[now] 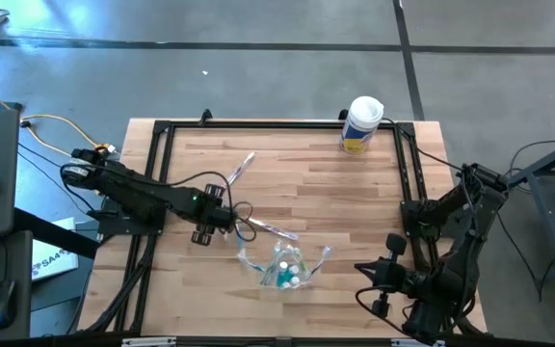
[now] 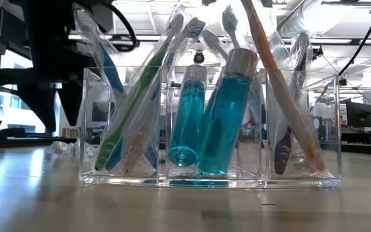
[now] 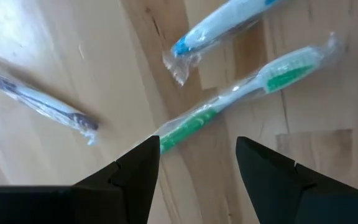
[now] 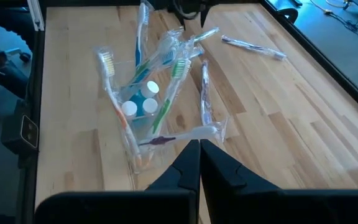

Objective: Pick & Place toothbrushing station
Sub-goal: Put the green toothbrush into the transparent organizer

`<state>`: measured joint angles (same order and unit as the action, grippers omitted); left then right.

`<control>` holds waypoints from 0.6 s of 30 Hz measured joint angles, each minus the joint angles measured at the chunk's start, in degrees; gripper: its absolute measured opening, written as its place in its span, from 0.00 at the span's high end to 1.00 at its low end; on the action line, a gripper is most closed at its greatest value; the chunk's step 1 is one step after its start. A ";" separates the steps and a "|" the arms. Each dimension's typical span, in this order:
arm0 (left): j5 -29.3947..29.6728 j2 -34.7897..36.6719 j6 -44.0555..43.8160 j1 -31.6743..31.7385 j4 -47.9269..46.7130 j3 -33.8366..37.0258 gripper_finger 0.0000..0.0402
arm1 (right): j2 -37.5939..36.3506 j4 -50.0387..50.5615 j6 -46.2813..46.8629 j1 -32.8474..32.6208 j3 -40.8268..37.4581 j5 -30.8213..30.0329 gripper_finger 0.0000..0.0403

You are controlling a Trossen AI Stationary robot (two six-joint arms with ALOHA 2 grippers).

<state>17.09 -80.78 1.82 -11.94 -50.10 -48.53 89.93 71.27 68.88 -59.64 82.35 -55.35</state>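
Note:
The clear plastic holder point(image 1: 285, 272) point(image 2: 124, 96) stands on the table's near middle, with wrapped toothbrushes point(image 4: 166, 106) leaning out of its compartments and teal bottles point(image 2: 221, 122) in the middle one. My left gripper point(image 1: 227, 220) point(image 3: 197, 149) hangs open above the table, left of the holder. Below it lie a wrapped green-handled toothbrush point(image 3: 241, 93) and a blue one point(image 3: 222, 25), flat on the wood. The green handle's end shows beside one fingertip. My right gripper point(image 1: 359, 280) point(image 4: 199, 146) is shut and raised at the near right, pointing at the holder.
A white canister with a yellow label point(image 1: 361, 123) stands at the far right. Another wrapped toothbrush point(image 1: 242, 168) point(image 4: 253, 46) lies far of the left gripper, and a dark-handled one point(image 3: 36, 99) lies close by. A black rail frame point(image 1: 162, 173) borders the table.

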 joint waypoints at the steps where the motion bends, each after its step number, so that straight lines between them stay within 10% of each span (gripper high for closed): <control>1: -0.60 -0.06 0.43 0.73 -0.22 0.00 0.48 | 0.00 -0.03 0.27 0.00 0.00 0.00 0.99; 18: -6.28 -9.82 12.72 8.19 2.63 -0.07 0.48 | 0.02 -1.34 0.53 0.00 0.00 0.04 0.99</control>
<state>10.81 -90.60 14.54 -3.75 -47.47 -48.60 89.95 69.93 69.41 -59.64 82.35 -55.31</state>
